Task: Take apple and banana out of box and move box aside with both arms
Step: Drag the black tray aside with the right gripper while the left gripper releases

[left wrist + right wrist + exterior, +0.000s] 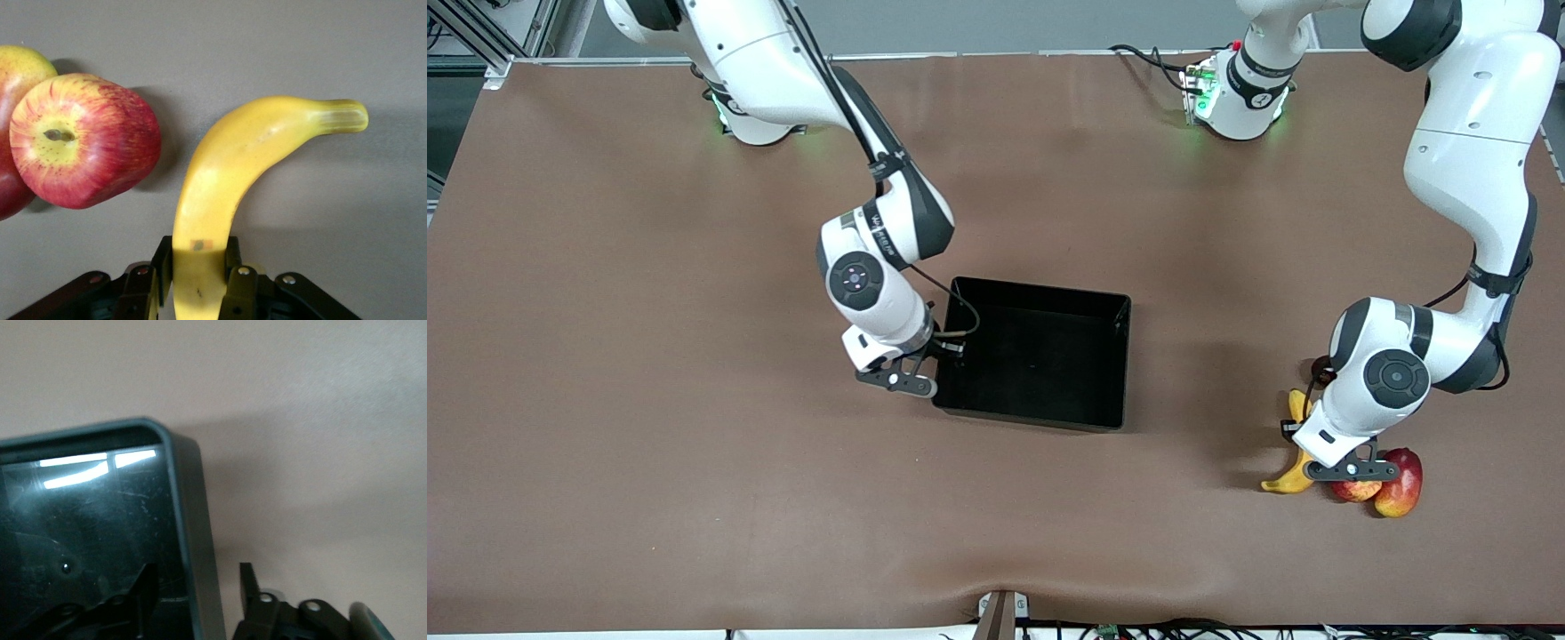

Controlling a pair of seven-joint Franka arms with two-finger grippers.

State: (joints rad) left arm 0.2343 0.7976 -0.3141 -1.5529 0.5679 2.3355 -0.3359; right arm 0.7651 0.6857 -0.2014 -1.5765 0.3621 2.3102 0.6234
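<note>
The black tray (1032,416) stands at mid table. My right gripper (941,350) is at its wall toward the right arm's end. In the right wrist view it (199,577) is open, with one finger inside the tray wall (193,520) and one outside, and a gap shows on each side. The yellow banana (1288,483) lies on the table toward the left arm's end. My left gripper (1352,468) is low over it, shut on the banana (227,173), with a finger against each side. The red apple (1356,490) sits right beside it, and also shows in the left wrist view (87,150).
A red-yellow mango (1401,484) lies against the apple, and its edge shows in the left wrist view (13,80). A small dark fruit (1319,368) peeks out beside the left wrist, farther from the front camera. Brown table (649,400) surrounds the tray.
</note>
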